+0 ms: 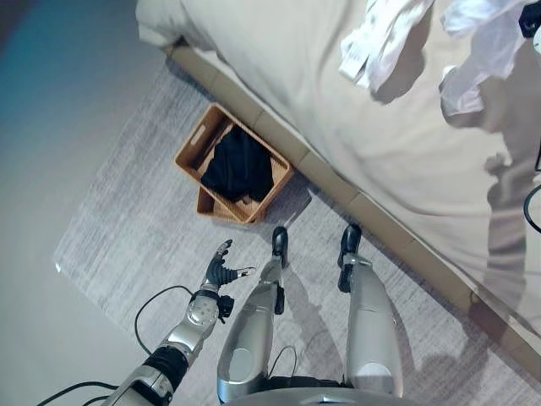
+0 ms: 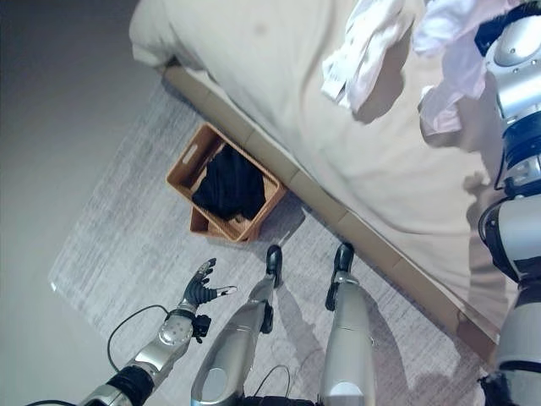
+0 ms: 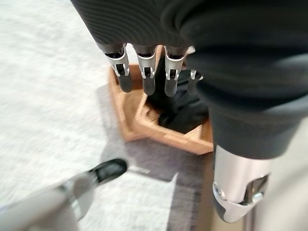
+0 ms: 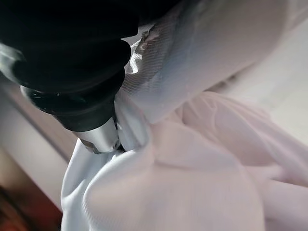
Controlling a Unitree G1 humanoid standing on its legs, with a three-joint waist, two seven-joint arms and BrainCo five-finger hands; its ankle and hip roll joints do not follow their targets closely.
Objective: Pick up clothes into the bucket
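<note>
White thin cloth garment (image 2: 380, 42) hangs in the upper right of the frame over the beige bed (image 2: 279, 85), bunched in the right hand (image 4: 96, 125), whose fingers pinch a fold. It looks light, soft and limp, so a gathered handful should carry it best. Left hand (image 1: 221, 269) hovers with fingers spread and relaxed at lower left. Brown woven basket (image 1: 196, 144), left of centre, already holds a black garment (image 1: 238, 165).

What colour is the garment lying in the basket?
Black garment, clearest in the left eye view.
</note>
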